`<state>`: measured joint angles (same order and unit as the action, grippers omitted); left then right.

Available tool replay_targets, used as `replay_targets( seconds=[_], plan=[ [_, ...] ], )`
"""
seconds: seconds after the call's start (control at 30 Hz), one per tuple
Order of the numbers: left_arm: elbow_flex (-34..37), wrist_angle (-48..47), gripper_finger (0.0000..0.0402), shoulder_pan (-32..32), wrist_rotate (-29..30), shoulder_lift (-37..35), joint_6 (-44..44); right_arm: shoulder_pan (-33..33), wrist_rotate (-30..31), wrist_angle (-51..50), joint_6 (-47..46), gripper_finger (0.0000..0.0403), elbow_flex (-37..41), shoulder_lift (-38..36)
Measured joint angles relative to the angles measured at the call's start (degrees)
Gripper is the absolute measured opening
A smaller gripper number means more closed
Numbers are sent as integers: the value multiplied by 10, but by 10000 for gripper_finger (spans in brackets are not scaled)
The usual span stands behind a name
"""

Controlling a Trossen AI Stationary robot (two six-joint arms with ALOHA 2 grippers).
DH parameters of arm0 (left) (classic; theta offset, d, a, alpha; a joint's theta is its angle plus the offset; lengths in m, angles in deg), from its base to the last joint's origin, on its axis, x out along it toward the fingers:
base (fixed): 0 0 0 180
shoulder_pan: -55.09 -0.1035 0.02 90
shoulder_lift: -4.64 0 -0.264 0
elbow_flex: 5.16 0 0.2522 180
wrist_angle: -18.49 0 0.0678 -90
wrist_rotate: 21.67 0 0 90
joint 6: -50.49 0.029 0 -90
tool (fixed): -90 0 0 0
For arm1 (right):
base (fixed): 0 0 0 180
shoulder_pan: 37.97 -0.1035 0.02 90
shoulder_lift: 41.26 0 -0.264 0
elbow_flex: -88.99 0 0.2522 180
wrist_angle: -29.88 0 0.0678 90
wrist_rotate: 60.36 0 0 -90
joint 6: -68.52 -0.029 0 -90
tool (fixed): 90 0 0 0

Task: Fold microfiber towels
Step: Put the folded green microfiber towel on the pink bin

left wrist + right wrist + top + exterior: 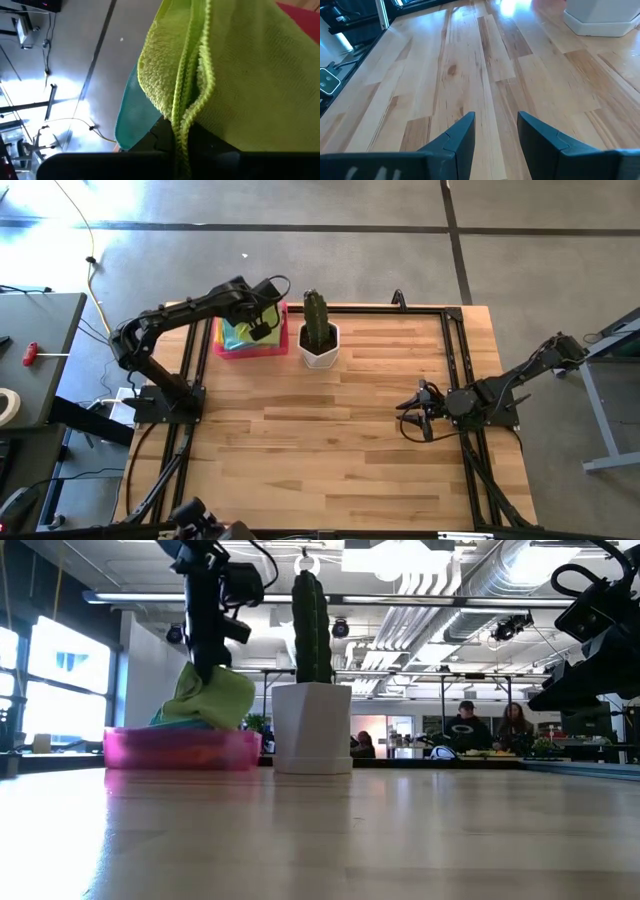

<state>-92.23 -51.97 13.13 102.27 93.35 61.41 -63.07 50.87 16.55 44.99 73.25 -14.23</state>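
A pink tray at the table's far left holds a pile of towels, with a lime green towel on top and a light blue one under it. My left gripper is above the tray, shut on the lime green towel, which is drawn up out of the pile. My right gripper is open and empty, low over the bare table at the right. My left gripper pinches the lime green towel at a hemmed edge, where several layers are bunched between the two fingers. The fingers come from above, pointing down. The towel hangs below them, and its lower part rests on the pile in the tray.
A white pot with a tall green cactus stands just right of the tray, close to my left gripper. The wooden table top stretches between the two arms. People sit in the room behind the table.
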Motion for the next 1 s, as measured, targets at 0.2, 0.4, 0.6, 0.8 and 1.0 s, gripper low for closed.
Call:
replay_targets(
  seconds=[0.2,0.4,0.6,0.8,1.0],
  plan=[
    [-10,-2,5,-15,-4,-1,-17,0,0,-6,0,138,0,0],
    [-11,21,5,-24,-31,-5,-35,0,0,-7,0,138,0,0],
    [-11,-16,5,-42,-30,-8,-47,0,0,-7,0,138,0,0],
    [4,-71,5,-49,-26,-4,-48,0,0,-7,0,138,0,0],
    [35,-33,5,-51,18,-4,-5,0,0,-7,0,138,0,0]
  ],
)
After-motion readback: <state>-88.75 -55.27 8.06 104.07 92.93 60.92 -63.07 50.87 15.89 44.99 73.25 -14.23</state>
